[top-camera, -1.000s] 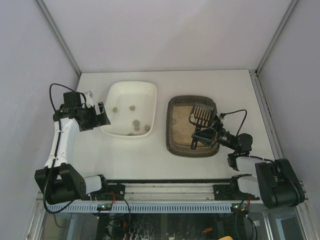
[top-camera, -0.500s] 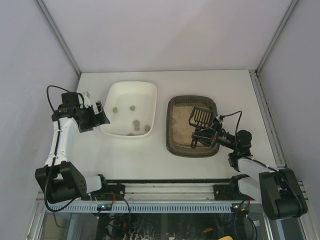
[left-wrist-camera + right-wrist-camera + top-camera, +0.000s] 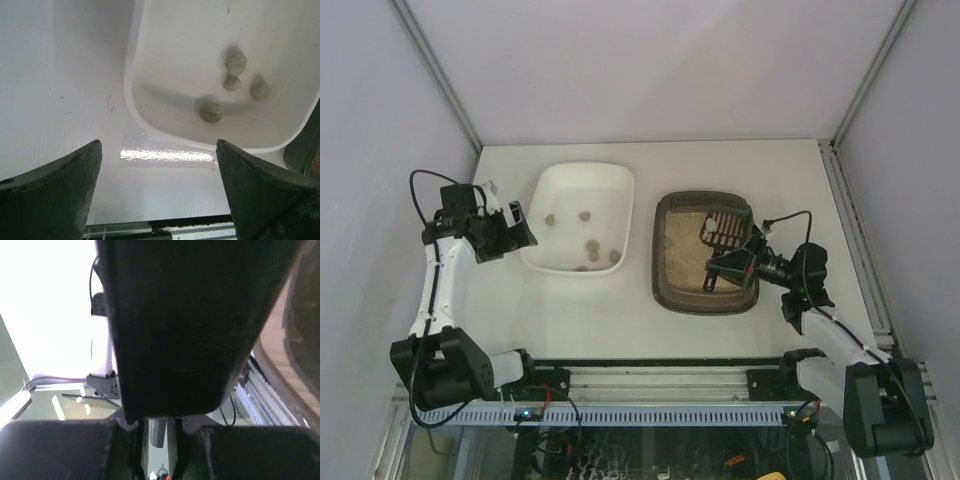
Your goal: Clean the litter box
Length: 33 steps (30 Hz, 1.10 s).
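Litter box, a dark grey-brown translucent plastic rectangular tray with rounded corners and a rim, sits on the right half of the white worktop, its floor covered with beige granular litter. To its left, apart from it, stands a white plastic rectangular tray with several greenish-grey round lumps scattered across its floor. The right claw reaches over the near right part of the litter box and is clamped on the handle of a black slotted plastic scoop. The scoop's head is over the litter near the far right corner of the box; whether it touches the litter cannot be told. In the right wrist view the scoop's dark underside fills most of the frame, rising from between the two fingers. The left claw is at the left side of the white tray, its fingers spread wide apart and holding nothing. It is over bare worktop, and one rounded corner of the tray lies just ahead of the fingertips.
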Available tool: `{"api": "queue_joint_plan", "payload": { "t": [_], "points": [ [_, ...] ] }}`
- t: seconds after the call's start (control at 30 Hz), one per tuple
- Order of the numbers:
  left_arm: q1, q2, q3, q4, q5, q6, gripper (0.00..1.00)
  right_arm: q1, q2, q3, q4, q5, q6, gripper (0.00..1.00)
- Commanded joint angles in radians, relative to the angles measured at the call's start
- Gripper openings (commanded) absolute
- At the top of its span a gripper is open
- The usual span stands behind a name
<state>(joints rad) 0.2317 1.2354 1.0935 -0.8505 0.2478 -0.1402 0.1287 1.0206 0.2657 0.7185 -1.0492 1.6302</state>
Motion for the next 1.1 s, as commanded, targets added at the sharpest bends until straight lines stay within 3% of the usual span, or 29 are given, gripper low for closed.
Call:
{"api": "queue_joint_plan", "payload": {
  "t": [0.0, 0.07, 0.2, 0.33, 0.4, 0.47, 0.6, 0.73, 0.8, 0.93, 1.07],
  "points": [
    [0.008, -0.014, -0.019, 0.023, 0.032, 0.000, 1.00, -0.074, -0.061, 0.039, -0.106, -0.031, -0.110, 0.00],
    [0.008, -0.010, -0.015, 0.019, 0.036, 0.003, 1.00, -0.044, -0.051, 0.051, -0.098, -0.058, -0.108, 0.00],
    [0.008, -0.011, -0.020, 0.025, 0.046, 0.005, 1.00, -0.126, -0.075, 0.043, -0.130, -0.080, -0.121, 0.00],
    [0.008, -0.014, -0.021, 0.025, 0.048, 0.011, 1.00, -0.055, -0.044, 0.045, -0.023, -0.082, -0.068, 0.00],
    [0.009, -0.012, -0.023, 0.028, 0.054, 0.011, 1.00, -0.083, -0.042, 0.032, 0.030, -0.074, -0.030, 0.00],
    [0.008, -0.009, -0.024, 0.028, 0.063, 0.012, 1.00, -0.100, -0.049, 0.031, 0.006, -0.053, -0.044, 0.00],
    [0.008, -0.012, -0.024, 0.025, 0.062, 0.017, 1.00, -0.016, -0.024, 0.064, -0.036, -0.051, -0.090, 0.00],
    [0.008, -0.017, -0.035, 0.035, 0.063, 0.014, 1.00, -0.097, -0.017, 0.025, 0.059, -0.048, -0.021, 0.00],
    [0.008, -0.019, -0.037, 0.038, 0.060, 0.013, 1.00, -0.019, -0.013, 0.058, 0.014, -0.048, -0.071, 0.00],
    [0.009, -0.013, -0.041, 0.043, 0.060, 0.009, 1.00, -0.073, -0.065, 0.049, -0.068, -0.018, -0.107, 0.00],
    [0.010, -0.005, -0.043, 0.043, 0.074, 0.015, 1.00, 0.021, -0.095, 0.109, -0.218, 0.003, -0.229, 0.00]
  ]
}}
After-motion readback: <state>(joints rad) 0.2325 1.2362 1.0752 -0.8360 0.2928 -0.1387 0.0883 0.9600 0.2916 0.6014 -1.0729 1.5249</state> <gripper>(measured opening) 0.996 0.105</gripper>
